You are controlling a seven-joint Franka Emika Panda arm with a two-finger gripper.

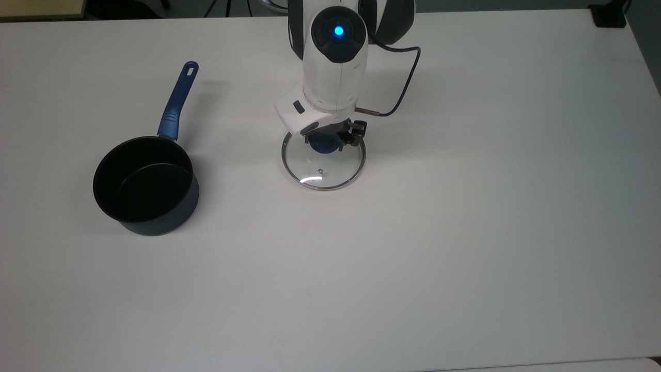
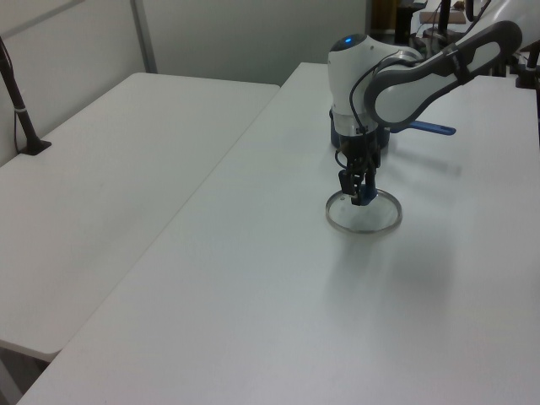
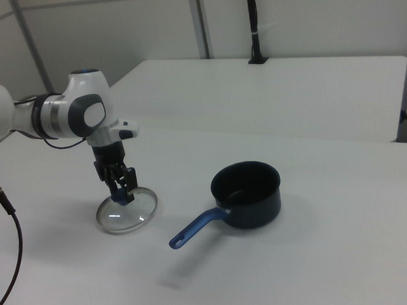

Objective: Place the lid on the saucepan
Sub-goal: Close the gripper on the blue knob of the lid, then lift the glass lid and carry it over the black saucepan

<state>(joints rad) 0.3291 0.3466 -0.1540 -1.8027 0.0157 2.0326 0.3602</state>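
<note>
Resting flat on the white table (image 1: 465, 232), the lid (image 1: 324, 166) sits under the arm — its blue knob (image 1: 323, 145) lies between the fingers of the pincer (image 1: 326, 142), which reaches straight down and appears closed on the knob. The saucepan (image 1: 146, 184) stands well apart, toward the top view's left, upright and uncovered, its black inside showing — its long blue handle (image 1: 177, 103) points away toward the table's far edge.

- Setting: probably a robotics lab or office-type room.
- Evidence: plain white tables (image 2: 126, 169) side by side; grey partition walls (image 3: 305, 13) at the far side; a black camera pole (image 3: 252, 23).
</note>
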